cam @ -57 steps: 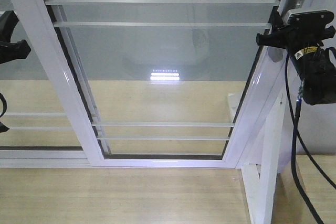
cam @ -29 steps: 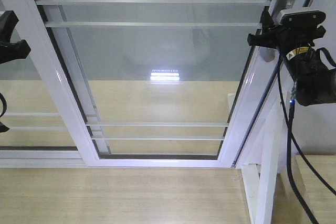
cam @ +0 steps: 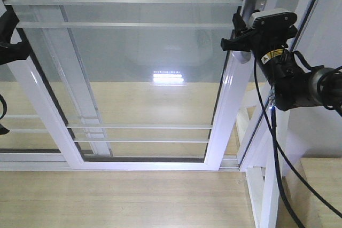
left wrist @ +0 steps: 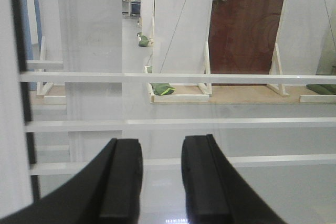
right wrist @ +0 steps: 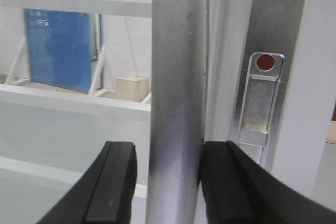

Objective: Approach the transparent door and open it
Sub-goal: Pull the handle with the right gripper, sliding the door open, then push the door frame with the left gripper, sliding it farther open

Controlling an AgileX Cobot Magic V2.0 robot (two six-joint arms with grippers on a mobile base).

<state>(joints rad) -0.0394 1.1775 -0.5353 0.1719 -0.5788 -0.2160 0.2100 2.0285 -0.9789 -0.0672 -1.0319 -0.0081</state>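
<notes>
Door [cam: 133, 78] leftward, handle [right wrist: 176, 103] seemingly within right hand [right wrist: 168, 153]

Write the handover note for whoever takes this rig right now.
Right gripper: jaws straddle the grey bar handle, touching it on one side, with a sliver of gap on the other.
Left gripper: jaws open, holding nothing.
Transparent door: partly slid aside, a gap showing on its handle side.
Done: door reached, handle engaged, opening begun.
Left: slide the door farther until fully open, then let go of the handle.
</notes>
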